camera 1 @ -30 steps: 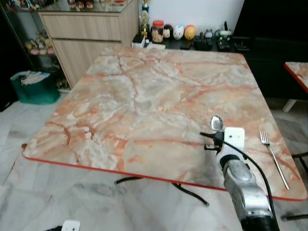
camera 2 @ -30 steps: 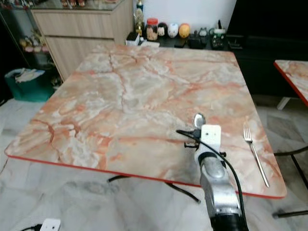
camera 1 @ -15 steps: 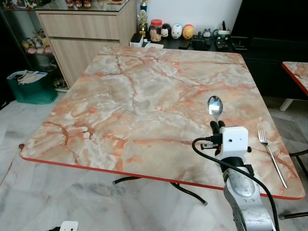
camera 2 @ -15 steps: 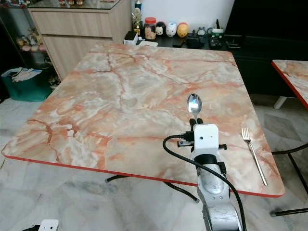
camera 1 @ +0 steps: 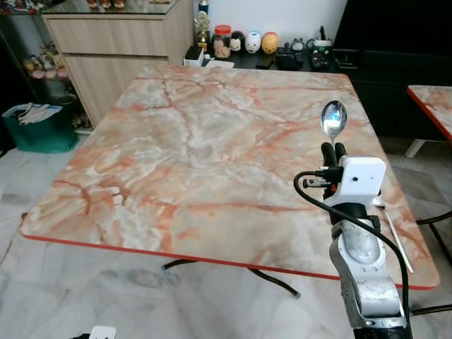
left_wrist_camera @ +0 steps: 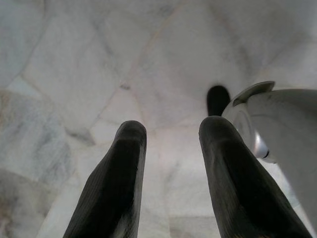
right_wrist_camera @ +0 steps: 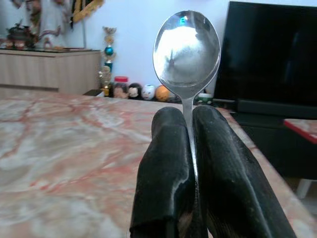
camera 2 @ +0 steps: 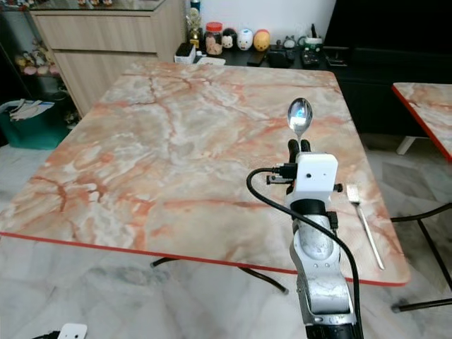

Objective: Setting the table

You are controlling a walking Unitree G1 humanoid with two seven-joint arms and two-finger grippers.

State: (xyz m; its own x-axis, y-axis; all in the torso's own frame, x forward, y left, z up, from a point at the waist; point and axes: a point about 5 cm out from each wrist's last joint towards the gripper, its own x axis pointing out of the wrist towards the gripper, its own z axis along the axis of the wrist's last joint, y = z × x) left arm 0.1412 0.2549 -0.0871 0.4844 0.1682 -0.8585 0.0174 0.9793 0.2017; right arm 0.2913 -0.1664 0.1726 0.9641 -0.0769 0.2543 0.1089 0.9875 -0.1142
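Right gripper (camera 2: 299,146) has raised spoon (camera 2: 299,116) above table (camera 2: 176,141).

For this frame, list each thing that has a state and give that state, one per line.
Spoon: held by its handle, bowl pointing up and away, lifted above the table.
Right pincer: shut on the spoon, raised over the table's right side.
Left pincer: open, holding nothing, hanging over the marble floor.
Fork: lying flat on the table near its right edge, untouched.
Table: otherwise bare.
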